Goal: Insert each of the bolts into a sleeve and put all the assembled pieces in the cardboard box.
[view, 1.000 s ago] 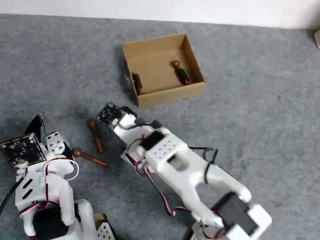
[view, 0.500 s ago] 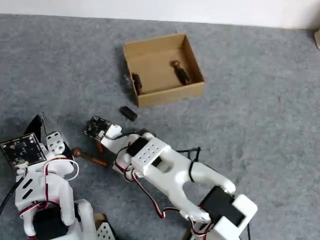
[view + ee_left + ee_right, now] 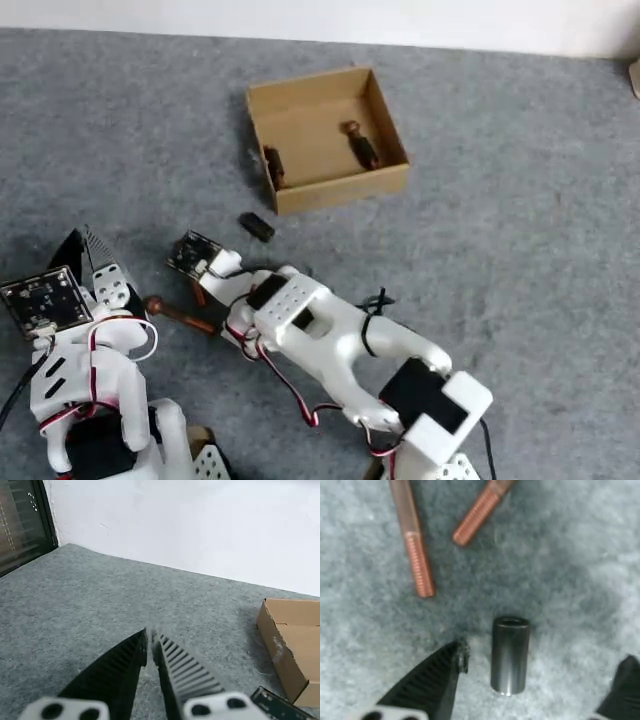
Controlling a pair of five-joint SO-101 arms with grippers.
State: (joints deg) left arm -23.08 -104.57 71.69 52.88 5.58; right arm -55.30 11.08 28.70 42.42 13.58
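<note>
Two assembled pieces (image 3: pixel 360 145) lie in the cardboard box (image 3: pixel 340 192); two bolts (image 3: pixel 180 312) lie bare on the carpet (image 3: pixel 500 260), near and left of it — apparently half the work outstanding. Right gripper (image 3: pixel 542 662) open astride a sleeve (image 3: pixel 509 655); left gripper (image 3: pixel 151 641) closed, empty.

**Two pieces boxed, two bolts and two sleeves loose**

I see the open cardboard box (image 3: pixel 340 190) holding two assembled pieces, one (image 3: pixel 273 167) along its left wall and one (image 3: pixel 361 146) nearer the right. A dark sleeve (image 3: pixel 257 227) lies on the carpet just in front of the box. Two copper bolts lie flat, one (image 3: pixel 413 550) beside the other (image 3: pixel 479 511). Their threaded ends point toward a second sleeve (image 3: pixel 509 655), which lies on its side.
</note>
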